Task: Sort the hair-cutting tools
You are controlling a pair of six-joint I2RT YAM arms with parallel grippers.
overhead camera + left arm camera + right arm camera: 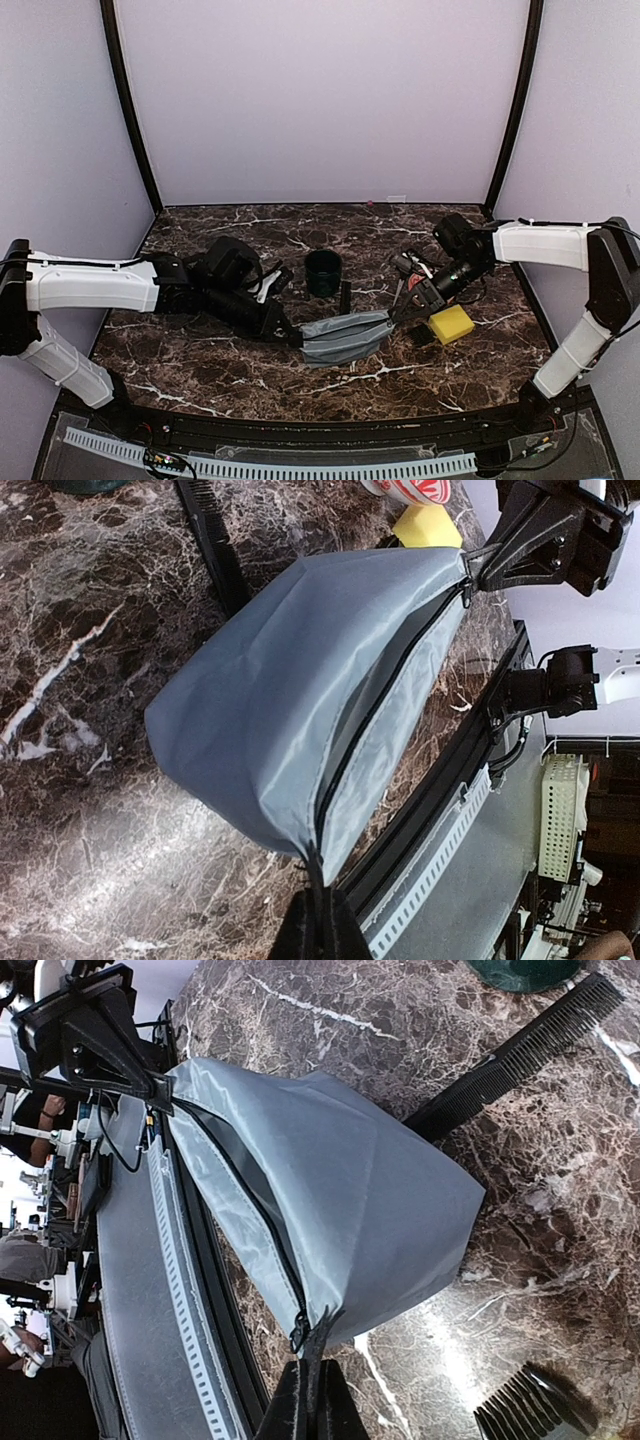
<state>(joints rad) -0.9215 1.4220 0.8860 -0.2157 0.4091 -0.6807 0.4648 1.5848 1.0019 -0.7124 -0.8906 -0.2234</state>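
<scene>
A grey zip pouch hangs stretched between my two grippers just above the table. My left gripper is shut on the tab at its left end. My right gripper is shut on the tab at its right end, beside the zip pull. The long black comb lies behind the pouch; it also shows in the left wrist view and the right wrist view. The clipper's black toothed head lies near my right gripper. I cannot make out the scissors.
A dark green cup stands behind the comb. A yellow sponge lies right of the pouch. The red-and-white plate is mostly hidden behind my right arm. The table's front rail runs close below the pouch.
</scene>
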